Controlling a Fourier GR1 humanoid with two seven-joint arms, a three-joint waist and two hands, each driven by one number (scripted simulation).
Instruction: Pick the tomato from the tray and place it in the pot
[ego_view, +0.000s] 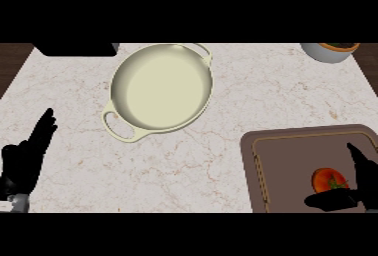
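Tomato (327, 179) on tray (295, 165), at 4 o'clock on the counter (258, 95). Right hand (354, 187) at the tomato, thumb under it, fingers straight alongside, not closed. Pot (161, 90) at 11 o'clock. Left hand (26, 157) resting, fingers straight, at 8 o'clock.

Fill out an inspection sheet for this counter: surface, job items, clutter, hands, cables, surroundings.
Surface: pale marbled counter, no spills seen.
Job's things: tomato lies on the brown tray at lower right; cream two-handled pot stands upper centre, nothing inside.
Clutter: a bowl at the top right edge; a dark object at the top left edge.
Hands: right hand beside the tomato, thumb below it and fingers at its right, not closed on it; left hand resting open at lower left.
Cables: nothing seen.
Surroundings: dark wood strips at both counter ends.
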